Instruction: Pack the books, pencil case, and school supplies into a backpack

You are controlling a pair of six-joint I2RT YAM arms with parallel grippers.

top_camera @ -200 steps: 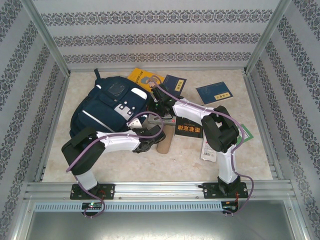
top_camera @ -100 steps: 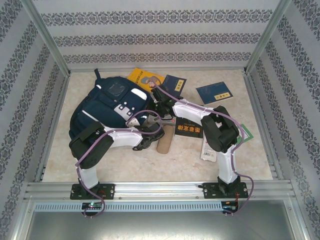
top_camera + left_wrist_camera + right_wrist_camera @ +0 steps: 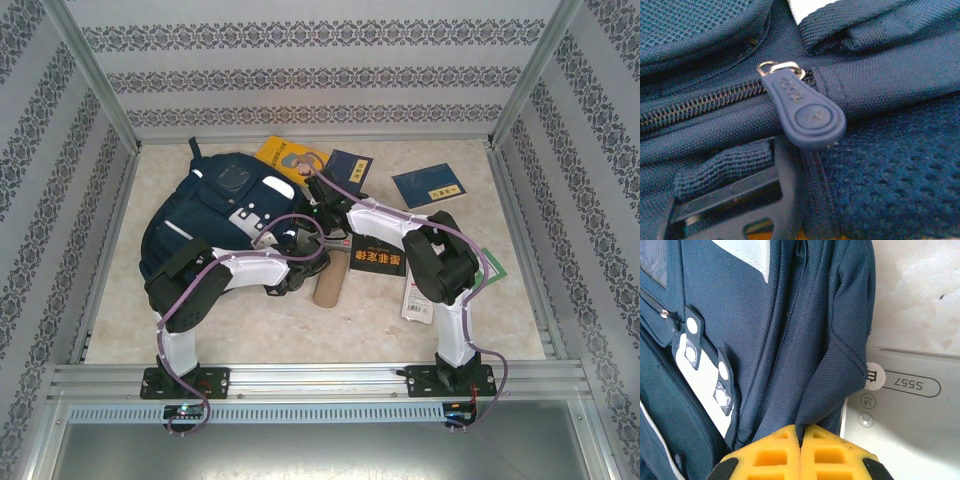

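Top external, progress check: nothing packed yet, judging by the layout. Backpack [image 3: 215,220] flat at left of table [image 3: 250,330]. Yellow book [image 3: 283,154] and near navy book [image 3: 350,167] just beyond its top, far navy book [image 3: 428,185] well to the right. Black book [image 3: 378,262], pencil case [image 3: 328,287], white packet [image 3: 414,300] and green item [image 3: 493,262] out on the table. Grey box [image 3: 905,405] just beside the bag, likewise out. Right gripper [image 3: 801,440] clamped shut on a fold of backpack fabric. Left gripper [image 3: 300,262] closed by the zipper pull [image 3: 805,112]; cannot tell whether pinching it. Zipper teeth meshed left of pull, so opening apparently pending; all packing left.
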